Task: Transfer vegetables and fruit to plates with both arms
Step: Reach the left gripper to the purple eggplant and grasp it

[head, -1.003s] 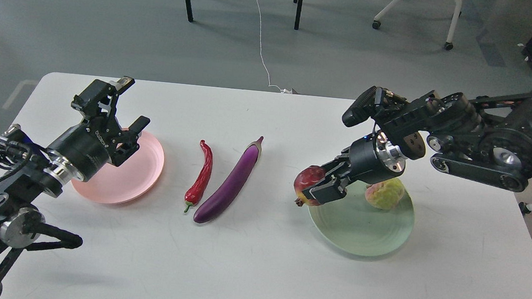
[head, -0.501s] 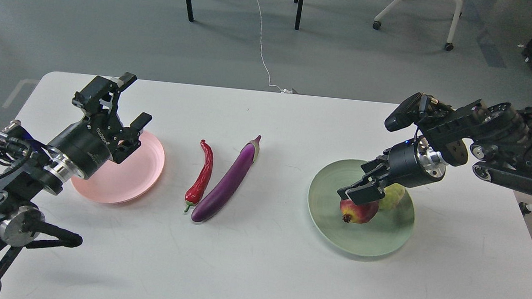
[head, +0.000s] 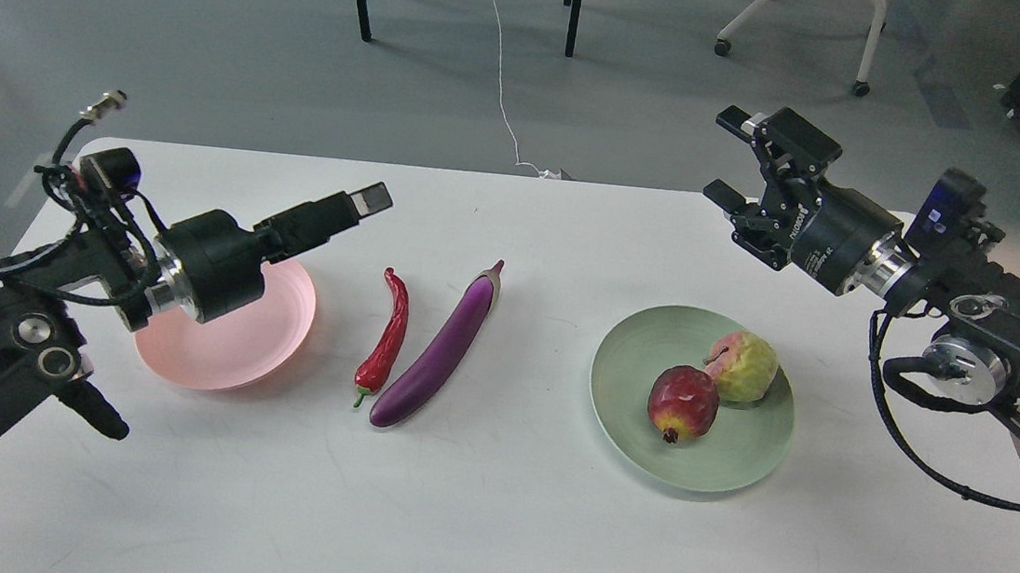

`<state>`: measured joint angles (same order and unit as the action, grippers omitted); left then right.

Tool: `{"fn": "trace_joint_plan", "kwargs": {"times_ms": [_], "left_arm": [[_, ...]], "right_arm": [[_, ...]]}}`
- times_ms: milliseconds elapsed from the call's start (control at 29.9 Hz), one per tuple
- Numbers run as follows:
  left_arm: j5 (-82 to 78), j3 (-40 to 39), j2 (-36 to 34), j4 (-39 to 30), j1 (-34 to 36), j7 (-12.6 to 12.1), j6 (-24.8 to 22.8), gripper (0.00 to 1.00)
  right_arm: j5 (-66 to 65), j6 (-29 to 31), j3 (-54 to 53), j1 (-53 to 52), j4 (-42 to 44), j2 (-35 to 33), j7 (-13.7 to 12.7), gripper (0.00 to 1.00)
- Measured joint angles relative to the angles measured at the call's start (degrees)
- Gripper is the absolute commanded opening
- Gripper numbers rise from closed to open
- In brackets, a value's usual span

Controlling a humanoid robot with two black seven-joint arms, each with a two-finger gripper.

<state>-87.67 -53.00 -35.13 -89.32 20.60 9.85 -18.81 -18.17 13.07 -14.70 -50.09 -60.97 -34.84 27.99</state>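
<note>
The right black two-finger gripper (head: 751, 160) stands wide open and empty above the white table's (head: 488, 509) far right. The left black gripper (head: 359, 206), seen side-on, hangs above the pale pink ridged plate's (head: 232, 353) far edge; I cannot tell its spread. The dark red pomegranate (head: 682, 403) and yellow-green blushed fruit (head: 743, 367) touch on the pale green plate (head: 645, 440). Red chili pepper (head: 386, 337) and glossy purple eggplant (head: 440, 355) lie between plates.

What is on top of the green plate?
On the green plate sit a red pomegranate and a yellow-green fruit, side by side. The plate surface beneath them is hidden.

Pomegranate (head: 683, 403) and yellow-green fruit (head: 745, 367) touching on green plate (head: 637, 420); chili (head: 386, 335) beside eggplant (head: 439, 351) on table (head: 487, 528). Pink plate (head: 231, 363) bare. Right claw (head: 746, 164) spread, raised; left claw (head: 359, 205) edge-on.
</note>
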Motion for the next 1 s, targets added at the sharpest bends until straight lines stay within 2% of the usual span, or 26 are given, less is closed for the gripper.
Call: {"fn": "trace_joint_plan", "kwargs": {"times_ms": [167, 334, 535, 735, 1003], "left_arm": [[-16.6, 18.1, 1.0, 2.4, 14.7, -0.1, -0.1, 0.98], [-23.8, 31.6, 8.1, 10.4, 25.4, -1.6, 0.2, 0.98], [-28.1, 34.9, 15.1, 22.4, 28.8, -2.7, 0.3, 0.97], [-29.2, 39.5, 17.2, 28.1, 29.0, -2.8, 0.4, 0.95], [-29.3, 40.2, 17.6, 31.4, 27.9, -3.2, 0.4, 0.77]], "right_arm": [[4.0, 0.4, -12.2, 10.9, 2.2, 1.3, 0.0, 0.98], [4.2, 0.6, -16.0, 15.2, 1.9, 0.6, 0.0, 0.98], [4.2, 0.6, -17.4, 16.5, 1.6, -0.1, 0.0, 0.98], [4.2, 0.6, -17.9, 16.8, 1.6, -0.1, 0.0, 0.98], [4.2, 0.7, -17.9, 16.8, 1.6, -0.1, 0.0, 0.98]]}}
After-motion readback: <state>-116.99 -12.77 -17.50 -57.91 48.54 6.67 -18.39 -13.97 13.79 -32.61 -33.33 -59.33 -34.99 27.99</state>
